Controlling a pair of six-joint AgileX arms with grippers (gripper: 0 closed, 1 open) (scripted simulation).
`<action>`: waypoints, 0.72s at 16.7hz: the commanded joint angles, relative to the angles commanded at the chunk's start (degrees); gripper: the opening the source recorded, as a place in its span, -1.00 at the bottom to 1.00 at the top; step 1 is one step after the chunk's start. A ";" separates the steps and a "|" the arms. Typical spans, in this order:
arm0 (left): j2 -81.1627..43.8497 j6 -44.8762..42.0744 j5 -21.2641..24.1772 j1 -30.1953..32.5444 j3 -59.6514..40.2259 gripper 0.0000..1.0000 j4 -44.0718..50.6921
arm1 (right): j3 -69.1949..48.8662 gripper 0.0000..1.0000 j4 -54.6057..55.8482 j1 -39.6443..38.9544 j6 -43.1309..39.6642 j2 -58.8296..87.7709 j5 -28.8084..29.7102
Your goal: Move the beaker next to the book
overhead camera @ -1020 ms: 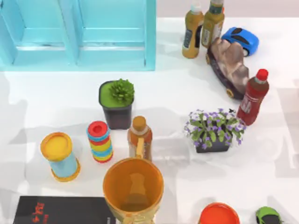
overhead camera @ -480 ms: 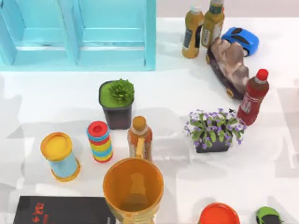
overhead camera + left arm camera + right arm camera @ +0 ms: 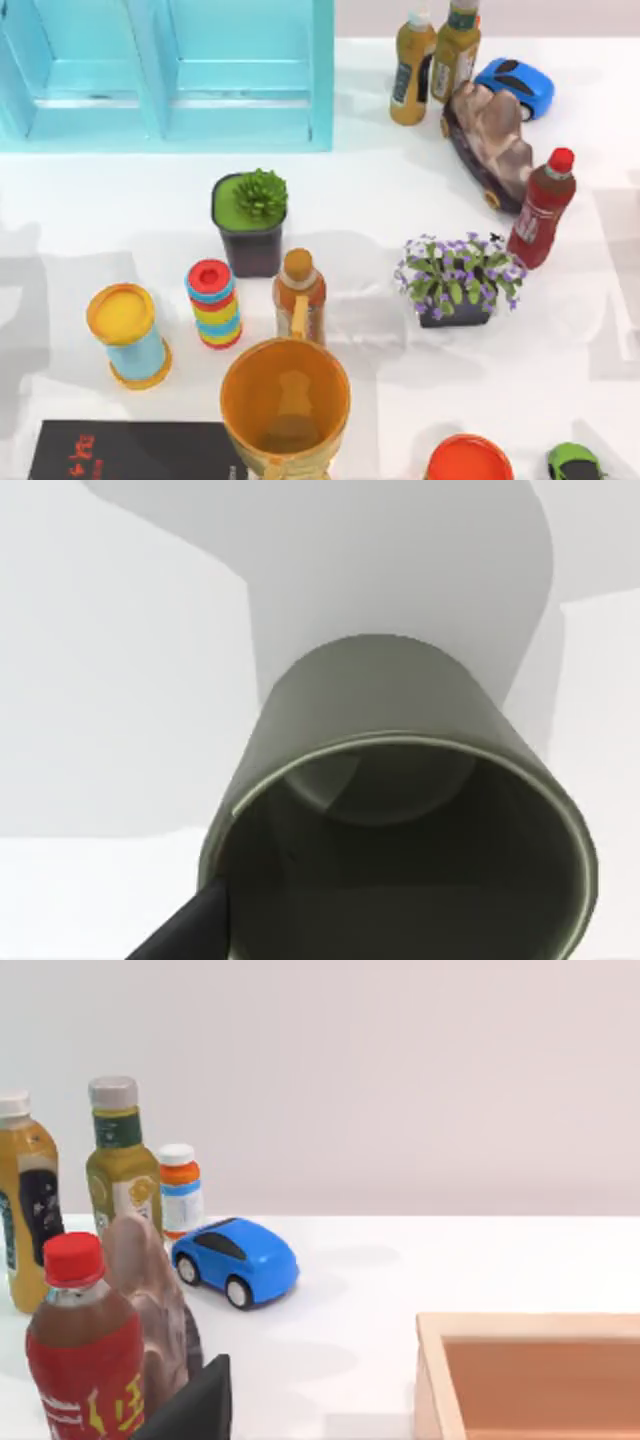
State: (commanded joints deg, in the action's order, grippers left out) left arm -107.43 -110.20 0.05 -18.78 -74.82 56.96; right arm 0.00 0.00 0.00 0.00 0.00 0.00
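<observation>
Clearly olive beaker (image 3: 400, 810) fills left wrist view, open mouth toward camera; left hand state unclear.

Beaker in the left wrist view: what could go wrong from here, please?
1. The beaker is very close to the left wrist camera, its open mouth towards it. Whether it is firmly held cannot be judged, so it may tip or slip.
2. Beside the book stand an orange cup and a yellow-lidded can; setting the beaker down there may knock them.
</observation>
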 joint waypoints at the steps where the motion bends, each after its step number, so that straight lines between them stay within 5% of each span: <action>1: -0.69 -0.05 0.00 -0.04 1.78 1.00 -2.51 | 0.00 1.00 0.00 0.00 0.00 0.00 0.00; 8: -2.00 -0.18 0.01 -0.15 5.37 1.00 -7.04 | 0.00 1.00 0.00 0.00 0.00 0.00 0.00; 12: -2.00 -0.18 0.01 -0.15 5.37 0.40 -7.04 | 0.00 1.00 0.00 0.00 0.00 0.00 0.00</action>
State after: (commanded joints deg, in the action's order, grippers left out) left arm -109.43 -110.38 0.06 -18.93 -69.45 49.92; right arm 0.00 0.00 0.00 0.00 0.00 0.00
